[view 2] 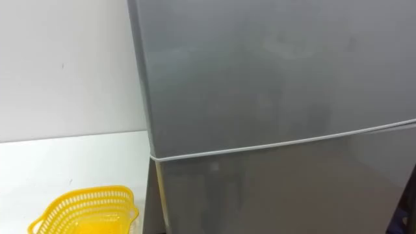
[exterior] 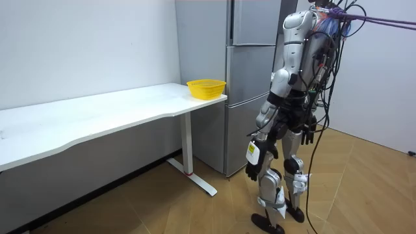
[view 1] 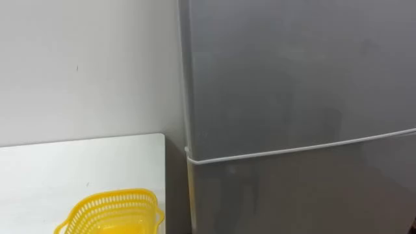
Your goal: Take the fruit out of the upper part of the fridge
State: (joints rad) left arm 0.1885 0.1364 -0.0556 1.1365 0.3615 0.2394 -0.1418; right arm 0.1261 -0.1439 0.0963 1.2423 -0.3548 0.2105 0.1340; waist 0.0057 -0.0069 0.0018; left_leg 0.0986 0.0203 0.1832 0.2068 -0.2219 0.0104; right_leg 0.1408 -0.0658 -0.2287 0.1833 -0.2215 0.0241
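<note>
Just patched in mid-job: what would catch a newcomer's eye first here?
The grey fridge, its doors shut, rises right in front of the robot. A bright yellow basket sits on the end of the white table beside the fridge. The left hand and right hand hang low by the robot's thighs.

Grey three-door fridge is standing upright, taking up the right half of the frame. Its upper door is sitting fully shut. A pale seam is running across below mid-frame, rising slightly rightward and parting it from the middle door, which is also sitting shut.
</note>
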